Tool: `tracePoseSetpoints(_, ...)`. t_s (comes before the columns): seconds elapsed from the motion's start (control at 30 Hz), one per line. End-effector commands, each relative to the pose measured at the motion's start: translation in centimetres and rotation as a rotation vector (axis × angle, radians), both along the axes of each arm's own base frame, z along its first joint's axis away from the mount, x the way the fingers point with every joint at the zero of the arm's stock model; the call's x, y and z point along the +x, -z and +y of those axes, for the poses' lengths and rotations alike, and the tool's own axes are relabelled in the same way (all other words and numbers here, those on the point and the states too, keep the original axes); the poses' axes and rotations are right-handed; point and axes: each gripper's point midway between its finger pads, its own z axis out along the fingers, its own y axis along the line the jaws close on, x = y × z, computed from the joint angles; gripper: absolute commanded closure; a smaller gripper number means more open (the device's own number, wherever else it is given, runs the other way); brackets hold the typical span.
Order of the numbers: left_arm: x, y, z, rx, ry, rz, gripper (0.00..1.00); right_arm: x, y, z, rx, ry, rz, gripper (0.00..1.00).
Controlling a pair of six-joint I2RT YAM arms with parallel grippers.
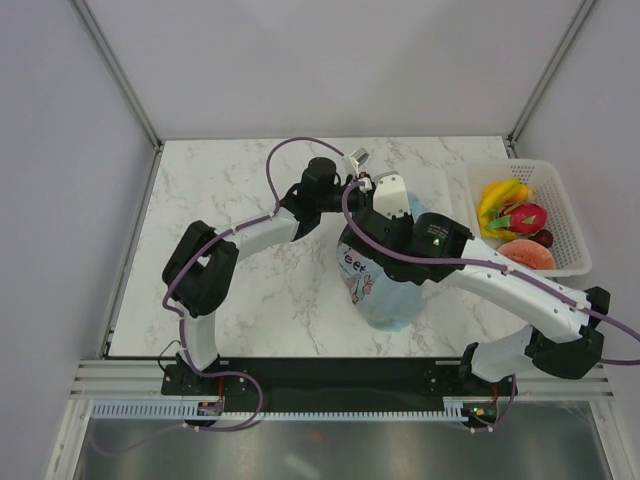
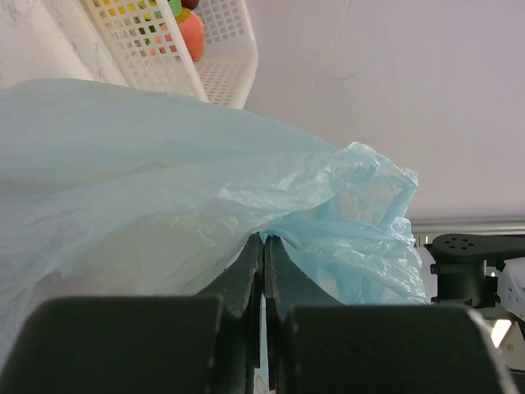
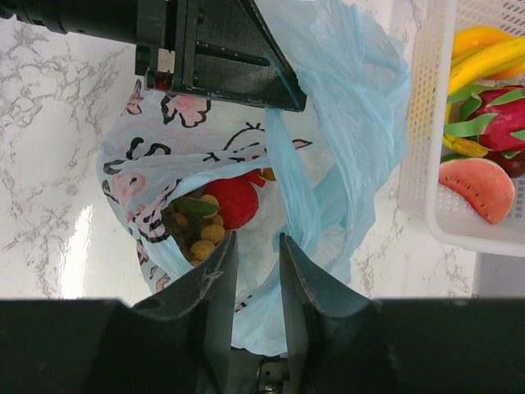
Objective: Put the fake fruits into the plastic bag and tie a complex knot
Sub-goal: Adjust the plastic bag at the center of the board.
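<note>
The bag (image 1: pixel 385 300) is standing on the table (image 1: pixel 250 200), near the middle, a little toward the right arm's side. Its mouth is facing up and its white panel with pink drawings is showing. The right gripper (image 3: pixel 250 238) is hanging just above the bag's mouth; its two fingers are standing apart, with a gap between them, and they are clamping nothing that I can see. A thin blue strip of the bag is running down beside its right finger (image 3: pixel 299 275). Below them, inside the bag, a red fruit (image 3: pixel 234 201) and a tan cluster (image 3: pixel 201 234) are lying together.

Just behind, the left gripper (image 2: pixel 264 240) is pinching the far edge of the bag, with its jaws pressed together on the thin film, and the film is bunching up above them.

Farther to the right, the white basket (image 1: pixel 565 210) is sitting near the table's far right corner. It is holding bananas (image 3: pixel 484 53), a dragon fruit (image 3: pixel 496 111), an orange-red slice (image 3: pixel 477 187) and a dark ball (image 3: pixel 515 164).
</note>
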Motion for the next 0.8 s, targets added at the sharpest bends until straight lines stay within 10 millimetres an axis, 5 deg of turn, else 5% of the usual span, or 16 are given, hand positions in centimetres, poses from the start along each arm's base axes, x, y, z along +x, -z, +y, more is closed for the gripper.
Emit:
tracePoseSetpoints(0.0,0.8,-1.5,-0.1,-0.019,-0.009,-0.078,0.98,-1.3,0.7,-2.8,-0.103,-0.003,0.057,0.65)
tracePoseSetpoints(0.33,0.7,-1.5,-0.2,-0.018,-0.006,-0.079,0.98,-1.2,1.6,-4.7,-0.144,0.032,0.069,0.64)
tracePoseSetpoints(0.57,0.6,-2.0,0.1,-0.010,-0.015,-0.096,0.98,0.1,-2.6,-5.7,-0.100,0.073,-0.073,0.55)
tracePoseSetpoints(0.77,0.7,-5.5,2.0,0.017,-0.099,-0.220,0.98,0.2,-5.3,-6.5,-0.019,0.047,-0.175,0.38)
